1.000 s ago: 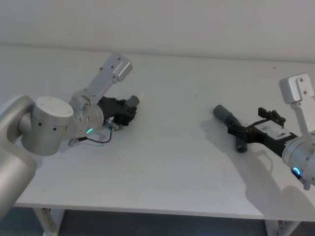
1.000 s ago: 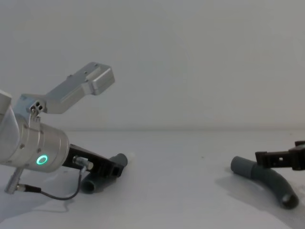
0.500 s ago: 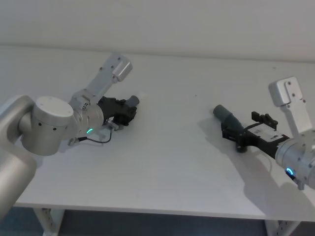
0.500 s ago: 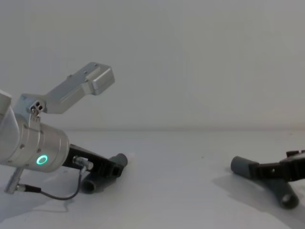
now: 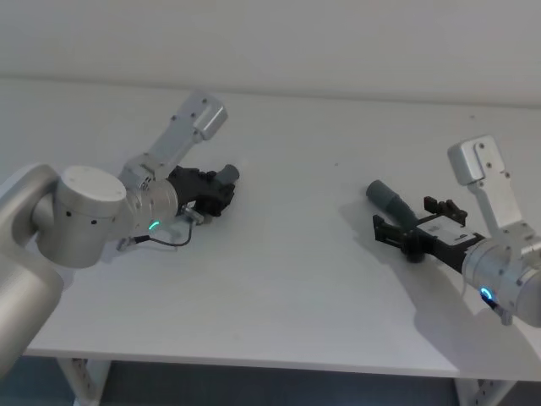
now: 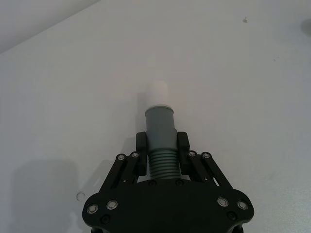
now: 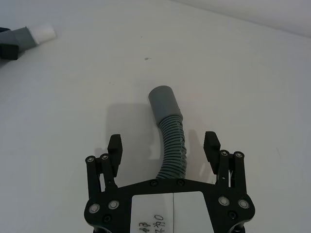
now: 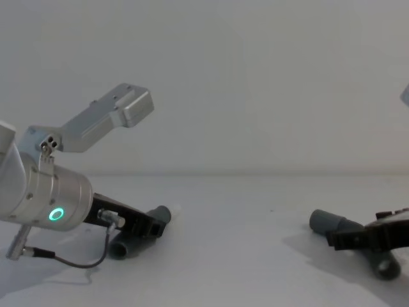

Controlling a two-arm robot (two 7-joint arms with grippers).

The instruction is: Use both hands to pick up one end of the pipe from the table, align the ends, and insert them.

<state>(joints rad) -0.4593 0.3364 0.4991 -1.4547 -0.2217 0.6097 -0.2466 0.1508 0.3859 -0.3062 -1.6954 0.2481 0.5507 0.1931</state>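
The right tool (image 7: 163, 141) has come down toward the worktop (image 5: 296, 279) and now straddles the ribbed bend of the right pipe piece (image 7: 173, 148), its fingers spread wide on either side and not yet touching it; closing looks like the next step. The piece lies flat, its grey cuff (image 7: 163, 99) pointing away from the tool. The left tool (image 6: 162, 143) has not moved (it pinches the left pipe piece (image 6: 161, 164) just behind the cuff, white tip (image 6: 157, 91) sticking out ahead). The two pieces are well apart, with bare worktop between them.
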